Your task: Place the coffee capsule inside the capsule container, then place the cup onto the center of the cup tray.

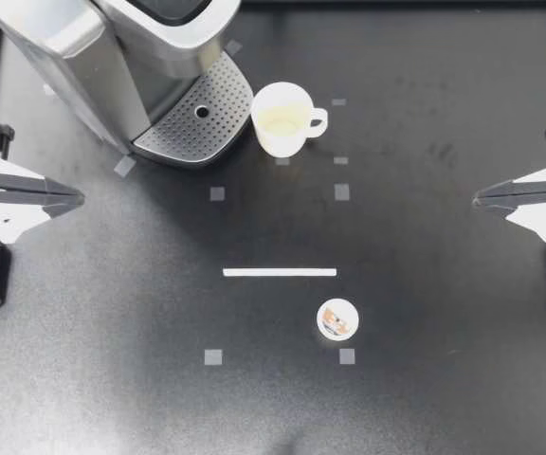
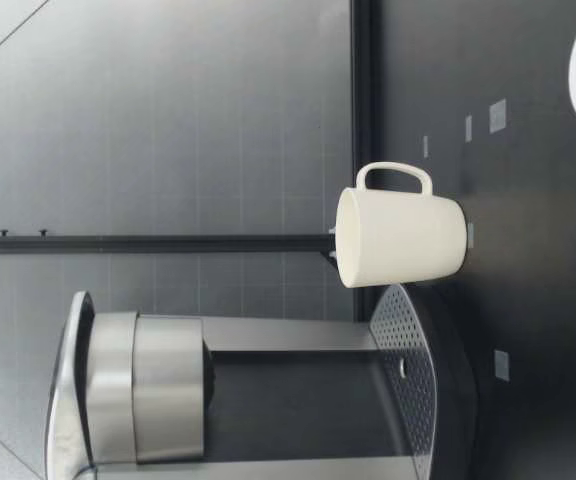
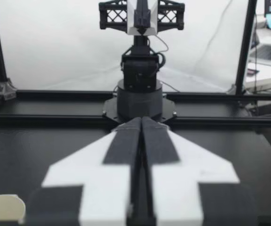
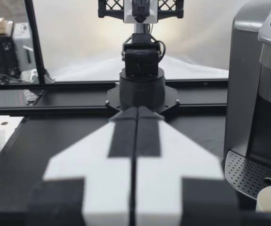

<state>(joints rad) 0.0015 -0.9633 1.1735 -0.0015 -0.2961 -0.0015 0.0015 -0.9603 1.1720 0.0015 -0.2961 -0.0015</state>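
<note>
- While my left tool (image 1: 81,198) and my right tool (image 1: 475,199) sit at opposite tabletop (image 1: 425,313) edges, each has its fingers pressed together, empty.
- Well apart from both tools, the coffee capsule (image 1: 337,318) lies near a white tape strip (image 1: 280,272).
- Upright, the cup (image 1: 282,118) stands just beside the coffee machine's (image 1: 83,47) perforated cup tray (image 1: 197,123), not on it.

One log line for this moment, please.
left gripper: shut, empty | right gripper: shut, empty | capsule: on table | cup: upright on table beside cup tray | task: not started
</note>
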